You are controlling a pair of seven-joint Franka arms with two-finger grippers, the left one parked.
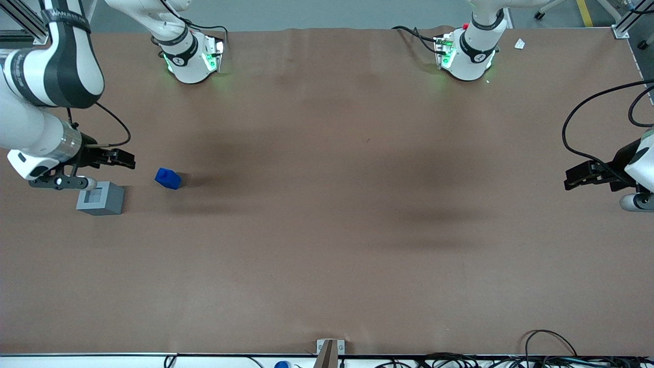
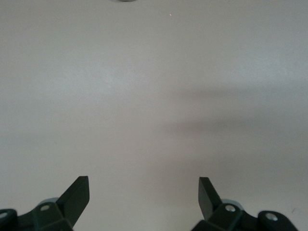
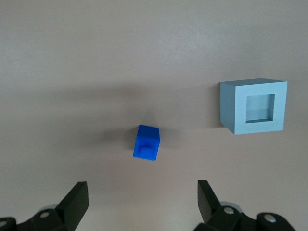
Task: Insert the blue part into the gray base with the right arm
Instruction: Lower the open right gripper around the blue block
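Gray base (image 1: pixel 100 198) sits on the brown table (image 1: pixel 327 255) at the working arm's end, nearest the front camera of the task items, recess facing up. Blue part (image 1: pixel 167 178) lies just beside it, slightly farther from the camera, apart from it, with open tabletop around both. The gripper (image 1: pixel 122 159) of the right arm (image 1: pixel 48 76) hangs above the table near the base, jaws spread, holding nothing. The wrist view shows the stub on the blue part (image 3: pixel 146 142) and the base's square recess (image 3: pixel 253 107). Arm lettering unreadable.
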